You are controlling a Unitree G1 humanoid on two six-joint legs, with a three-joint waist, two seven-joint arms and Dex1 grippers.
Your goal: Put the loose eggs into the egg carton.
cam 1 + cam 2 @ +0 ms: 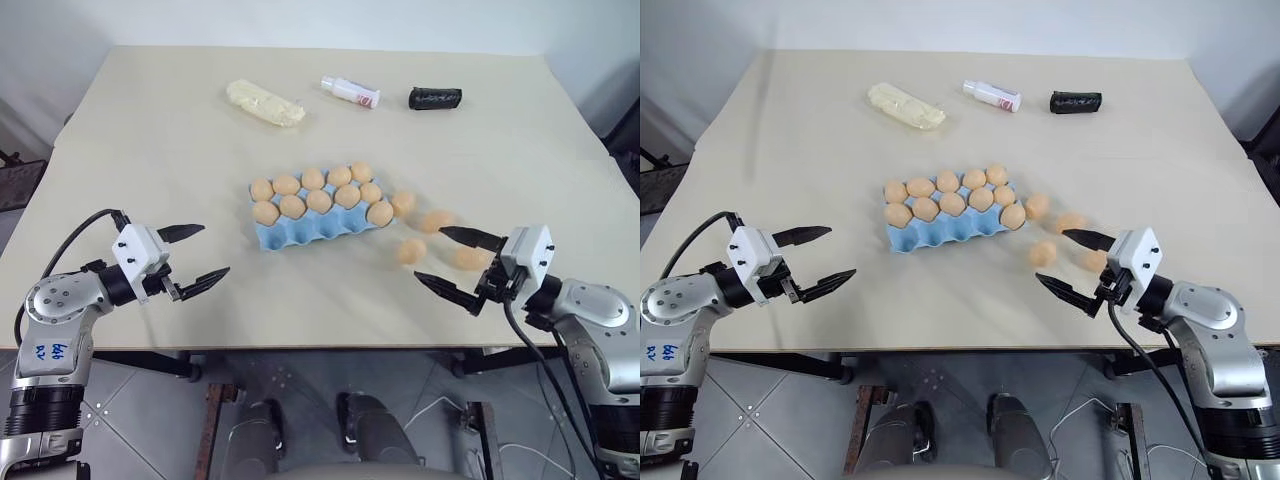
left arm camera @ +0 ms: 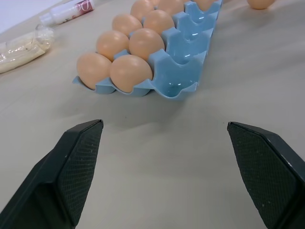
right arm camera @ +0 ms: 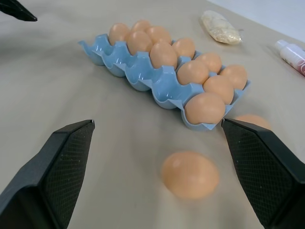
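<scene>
Eggs [image 1: 412, 250] lie loose on the bench [image 1: 150, 130] right of centre frame, beside the part-filled egg carton [image 1: 300, 235]. Right gripper [image 1: 452, 257] and left gripper [image 1: 197, 253] hover wide open at the lower edges, both empty.

A beige table [image 1: 150, 150] is seen. At its centre a light blue egg carton [image 1: 300, 238] is set. Four loose eggs [image 1: 411, 250] are scattered at 3 o'clock of it. Toward 12 o'clock, a pale yellow lumpy oblong [image 1: 265, 103], a small white bottle [image 1: 351, 92] and a black cylinder [image 1: 435, 98] are laid.
</scene>
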